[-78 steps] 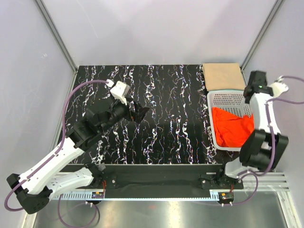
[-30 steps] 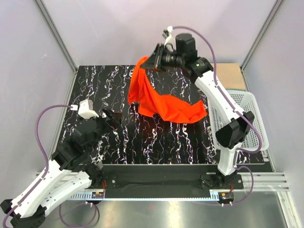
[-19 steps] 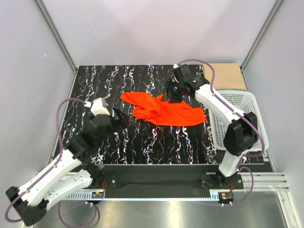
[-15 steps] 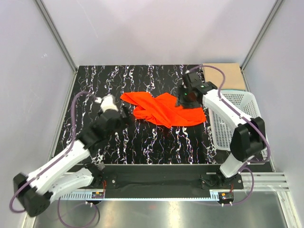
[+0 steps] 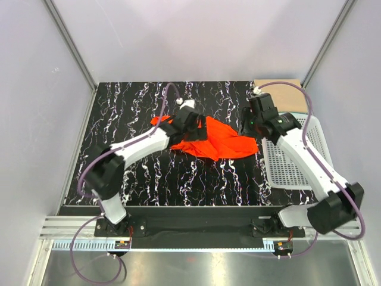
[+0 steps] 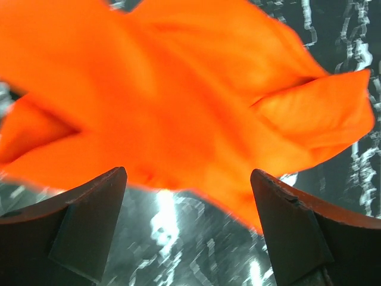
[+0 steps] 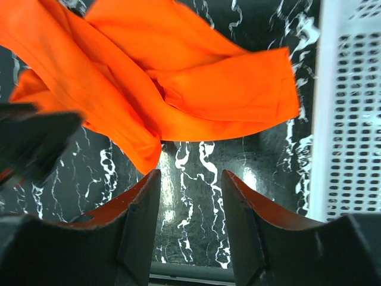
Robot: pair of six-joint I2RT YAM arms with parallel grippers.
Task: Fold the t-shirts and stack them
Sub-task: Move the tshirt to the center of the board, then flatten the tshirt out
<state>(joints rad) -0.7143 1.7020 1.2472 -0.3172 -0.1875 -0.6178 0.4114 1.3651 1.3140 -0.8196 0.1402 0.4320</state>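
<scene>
One big black table [image 5: 131, 107] with white streaks held everything. A white basket [image 5: 294, 167] sat at its right edge. The orange t-shirt [image 5: 223, 142] lay crumpled in the middle of the table, not folded yet. A tan board [image 5: 290, 88] sat in the far right corner. The left gripper [image 6: 187, 226] hung over the orange shirt, its fingers wide apart and holding nothing. The right gripper [image 7: 190, 220] was by the shirt's right end, partly apart and empty too. I think flattening, folding and stacking were all left to do.
</scene>
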